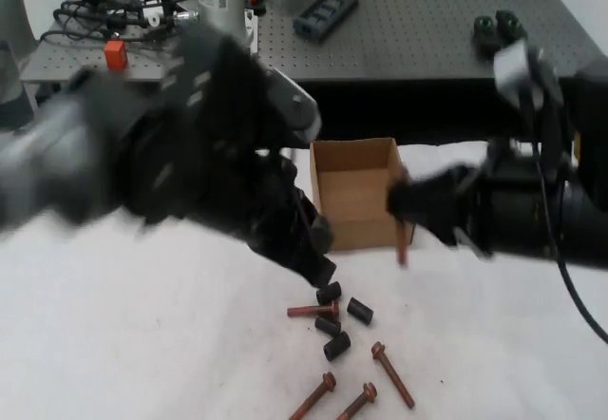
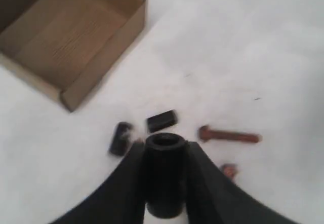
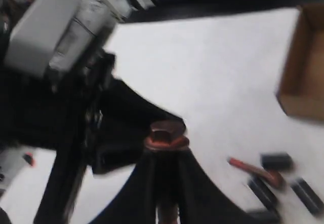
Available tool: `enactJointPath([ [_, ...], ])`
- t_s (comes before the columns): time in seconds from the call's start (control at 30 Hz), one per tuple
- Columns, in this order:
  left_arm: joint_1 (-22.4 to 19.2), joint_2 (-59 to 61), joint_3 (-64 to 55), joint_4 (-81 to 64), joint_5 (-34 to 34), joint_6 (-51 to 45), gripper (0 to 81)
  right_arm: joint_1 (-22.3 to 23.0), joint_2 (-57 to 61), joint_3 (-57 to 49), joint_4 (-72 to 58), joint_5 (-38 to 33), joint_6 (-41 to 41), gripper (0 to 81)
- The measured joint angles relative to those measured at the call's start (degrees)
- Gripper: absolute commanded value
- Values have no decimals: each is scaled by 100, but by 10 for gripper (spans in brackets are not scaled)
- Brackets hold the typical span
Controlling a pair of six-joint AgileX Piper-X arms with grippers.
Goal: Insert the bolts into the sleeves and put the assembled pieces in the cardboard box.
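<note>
Left gripper (image 2: pixel 165 153) is clamped around the side of a black sleeve (image 2: pixel 164 183), with the open bore facing outward and unobstructed. Its arm slopes down from the worktop's left edge toward the middle, with the fingers aimed at the scattered parts. The sleeve looks small, rigid, light and smooth, so I judge it could twist in the pads. Gripping it mid-body, as here, leaves the hole free.

Loose sleeves (image 1: pixel 359 310) and loose bolts (image 1: pixel 392 374) lie close together near the middle of the worktop's (image 1: pixel 142 344) front edge. The cardboard box (image 1: pixel 361 235) stands just behind them.

Right gripper (image 3: pixel 167 155) is closed on a coppery bolt (image 3: pixel 166 135), holding the shank just under the head. Its arm reaches in roughly level from the right edge, beside the box's right front corner. The bolt should be stiff and light, and a hold near the head leaves the rest of the shank free to enter the bore.
</note>
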Motion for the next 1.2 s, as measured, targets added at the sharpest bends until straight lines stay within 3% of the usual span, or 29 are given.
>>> enactJointPath([
  [0.1, -25, -541, 923, -1681, 554, -912, 7, 170, 0, 0, -596, -8, 132, 9],
  [0.2, -25, -684, 1177, -2327, 814, -1274, 7, 317, 0, 0, -1184, 156, 249, 9],
  [0.43, -25, -701, 1201, -2739, 1300, -1478, 7, 426, 62, 0, -1482, 228, 295, 9],
  [1.2, -25, -701, 1222, -2759, 1028, -1727, 7, 443, 180, 0, -1284, 31, 333, 9],
])
